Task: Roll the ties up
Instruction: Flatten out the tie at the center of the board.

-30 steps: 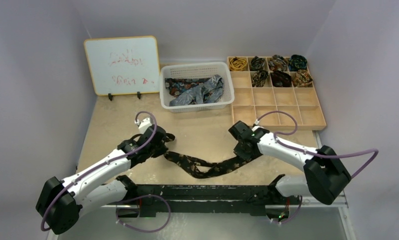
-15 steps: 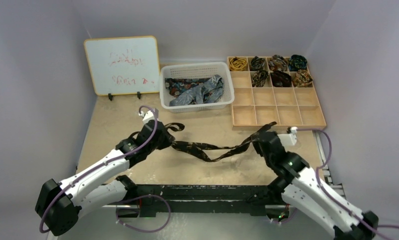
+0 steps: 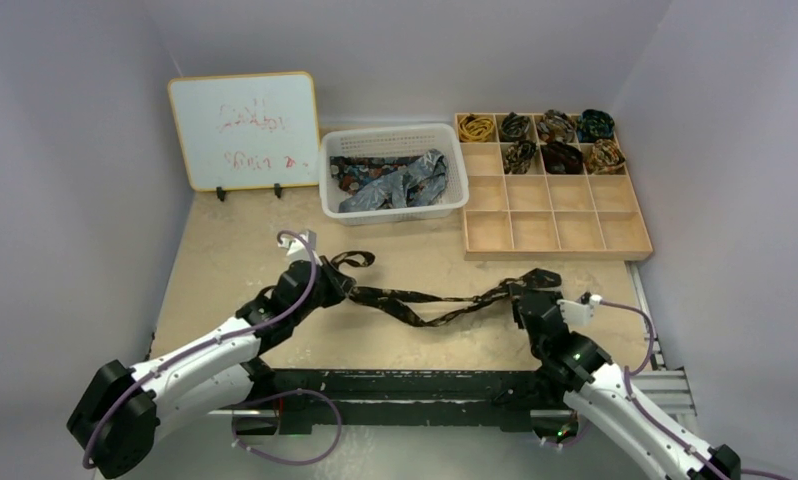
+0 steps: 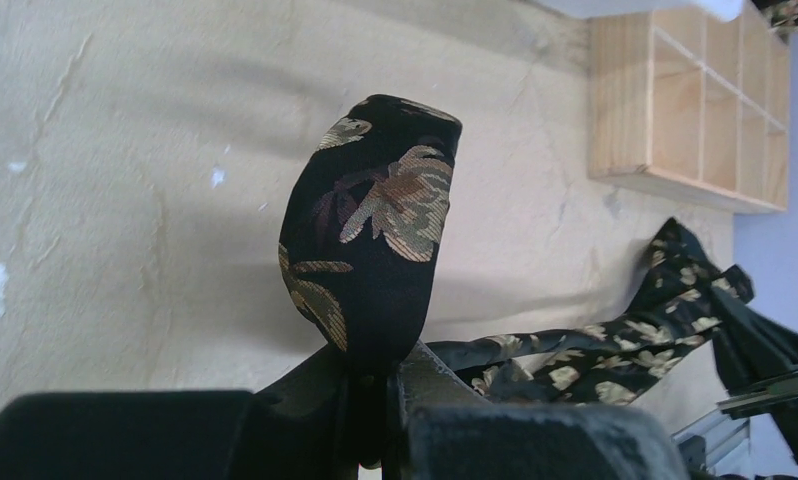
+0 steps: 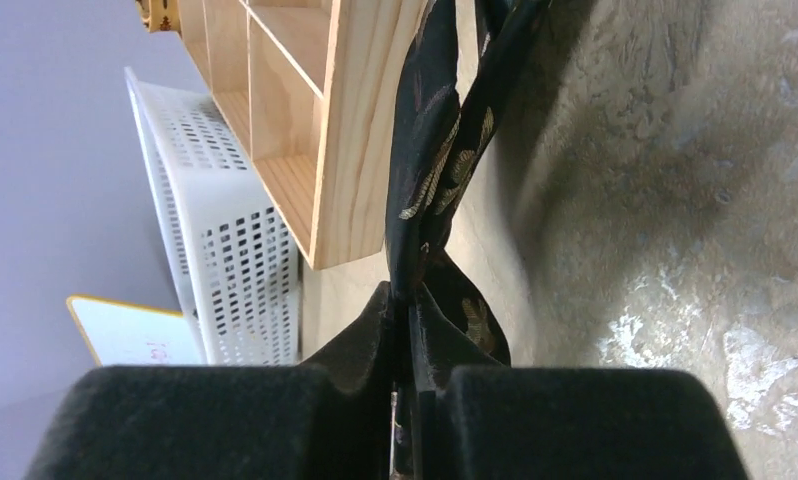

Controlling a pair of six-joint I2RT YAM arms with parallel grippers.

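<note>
Tie (image 3: pixel 425 305) in play is a dark one with gold-brown motifs, strung across the near part of the table (image 3: pixel 225 260) between my two arms. My left gripper (image 3: pixel 333 282) is clamped on one end. In the left wrist view the fabric stands up from between the closed fingers in a fold, its top curling over, and the rest of the strip trails off to the right along the table. My right gripper (image 3: pixel 525 295) is pinched on the other end, just in front of the tray (image 3: pixel 555 232). The right wrist view shows the strip, twisted, running out from the closed jaws past the tray's wooden wall. Between the two grips the tie sags and kinks in the middle; from above I can't tell whether that middle touches the table. Seven rolled ties (image 3: pixel 540 140) sit in the tray's far compartments, four in the back row and three in the next. Loose ties (image 3: pixel 395 182) lie heaped in the white basket (image 3: pixel 395 133), left of the tray. At the far left a whiteboard (image 3: pixel 243 130) stands upright, with red writing I can't read.
</note>
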